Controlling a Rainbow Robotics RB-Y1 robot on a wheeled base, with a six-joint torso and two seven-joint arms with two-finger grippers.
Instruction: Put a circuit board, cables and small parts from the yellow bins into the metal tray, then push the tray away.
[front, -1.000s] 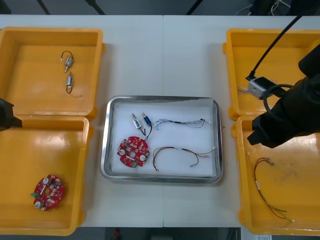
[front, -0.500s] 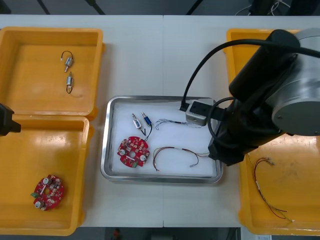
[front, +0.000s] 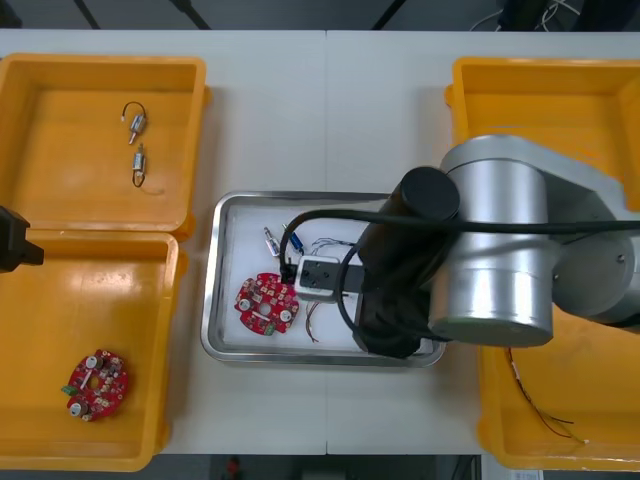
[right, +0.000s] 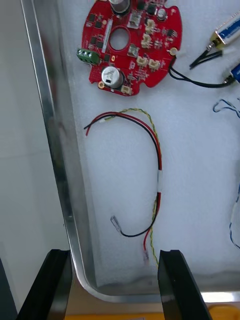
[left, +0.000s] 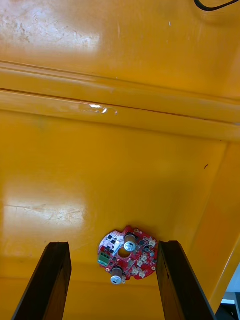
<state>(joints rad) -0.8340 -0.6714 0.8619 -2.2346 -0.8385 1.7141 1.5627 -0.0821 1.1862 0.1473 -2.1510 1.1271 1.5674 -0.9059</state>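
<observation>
Position: front view, right arm (front: 490, 250) over the white-lined metal tray (front: 212, 290); right wrist view, right gripper (right: 112, 255) wide open astride its rim corner, tray body ahead of the fingers; left wrist view, left gripper (left: 112, 245) wide open over a yellow plastic bin (left: 120, 150), judged the farther arm.

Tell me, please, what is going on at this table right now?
The right gripper hangs open over the near right corner of the metal tray, one finger on each side of its rim. The tray already holds a red circuit board, a red and yellow cable, a blue and white cable and small metal parts. The left gripper is parked open over a yellow bin with another circuit board in it.
</observation>
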